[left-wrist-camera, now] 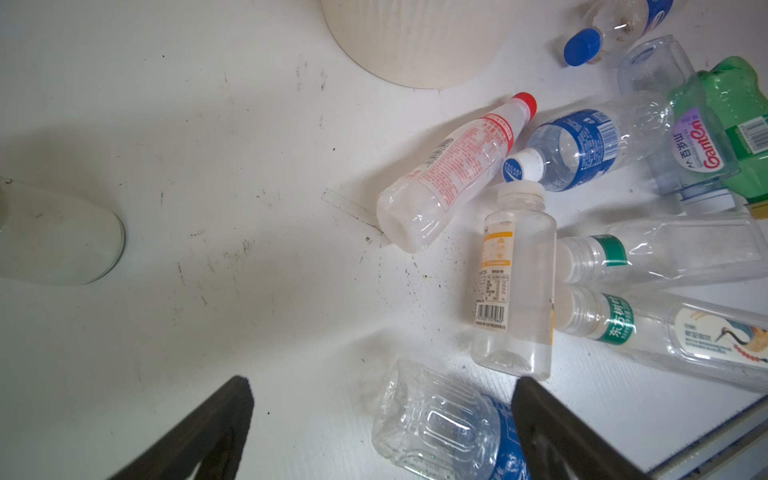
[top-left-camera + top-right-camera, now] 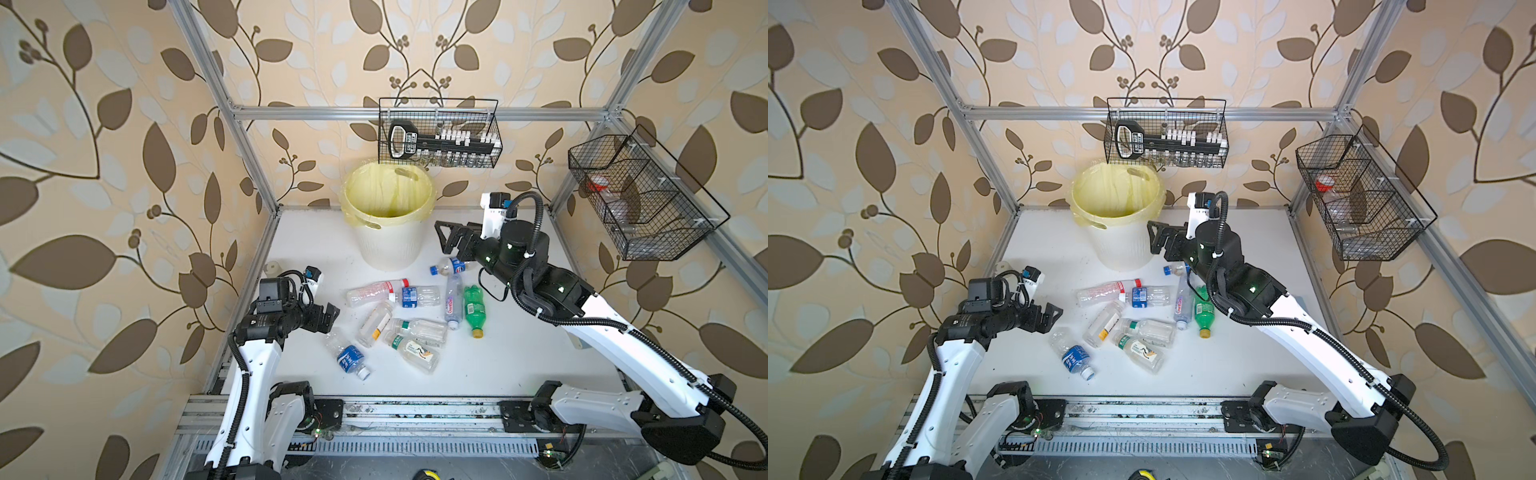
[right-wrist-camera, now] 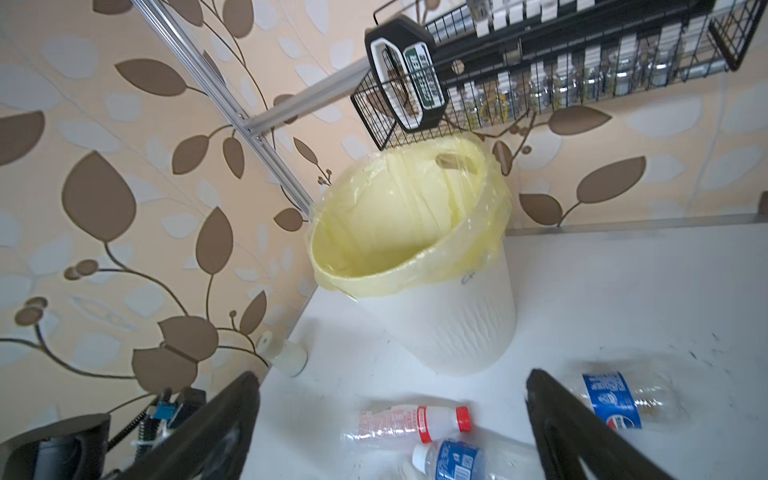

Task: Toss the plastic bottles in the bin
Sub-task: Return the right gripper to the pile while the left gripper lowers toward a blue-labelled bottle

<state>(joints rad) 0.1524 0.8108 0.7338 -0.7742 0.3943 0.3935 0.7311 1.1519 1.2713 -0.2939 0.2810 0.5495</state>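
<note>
The bottles lie on their sides in a loose heap in the middle of the table, in front of the bin. I count nine, and none is held. The bin stands upright at the back, its yellow liner folded over the rim. The right wrist view shows only bare liner inside, and the bottom is hidden.

The left gripper hangs low at the left edge of the heap, jaws wide and empty. Its wrist view shows the base of a blue-labelled bottle between the jaws, not yet touched as far as I can tell. That bottle lies a little apart from the rest, so it is likely the easy pick, with nothing beside it to snag.

The right gripper is raised just beside the bin's right flank and aimed toward it, jaws also wide and empty. A Pepsi bottle lies below it, the nearest to the bin and so the shortest carry for that arm.

The bottles are thin and mostly clear, some round and some squarish. They will probably roll or buckle unless they are gripped across the body.
</note>
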